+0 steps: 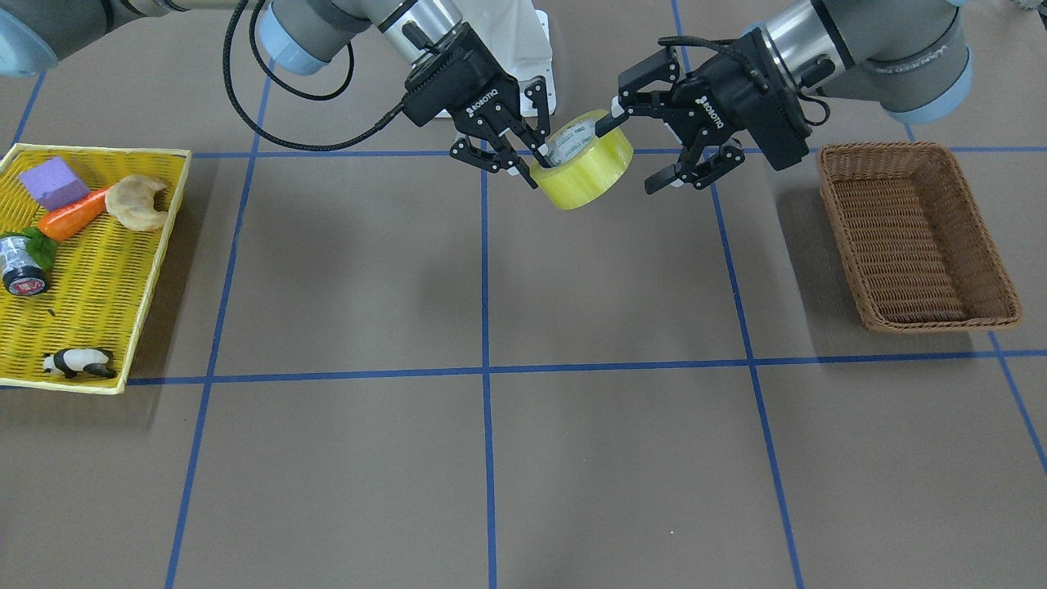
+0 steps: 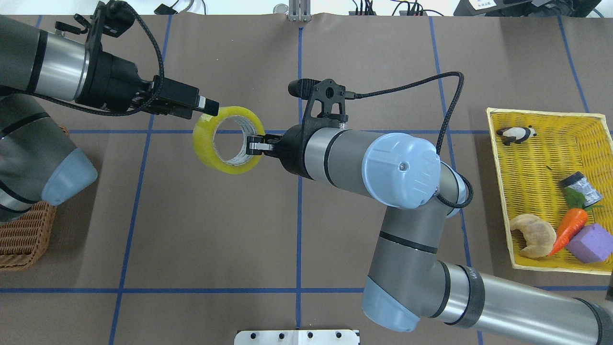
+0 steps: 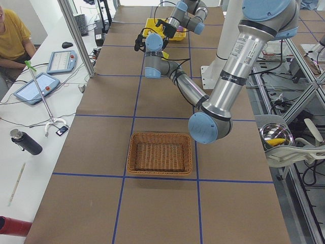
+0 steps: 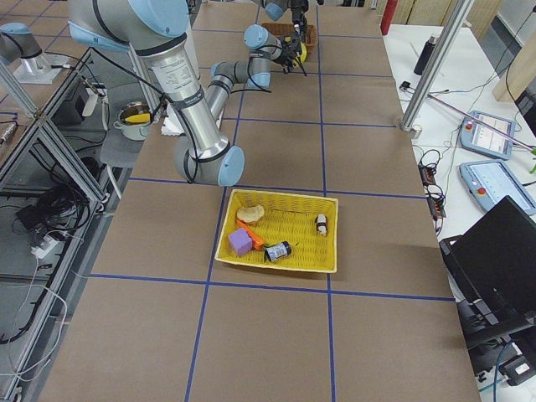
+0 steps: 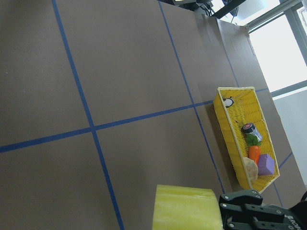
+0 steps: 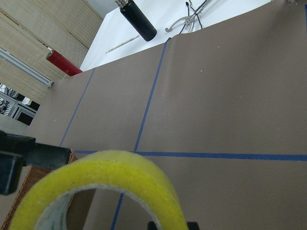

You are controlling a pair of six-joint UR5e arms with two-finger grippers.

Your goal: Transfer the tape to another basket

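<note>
One tape (image 1: 595,168), rim apparently in right gripper (image 1: 536,168)

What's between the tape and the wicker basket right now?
Front-facing view: only the left gripper, jaws open, hangs between the tape and the wicker basket. Beneath it, just brown table and a blue grid line.

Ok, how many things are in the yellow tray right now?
5: a purple block, carrot and croissant together at one end, a can near the middle, and a panda at the other end. Nothing seems hidden.
</note>
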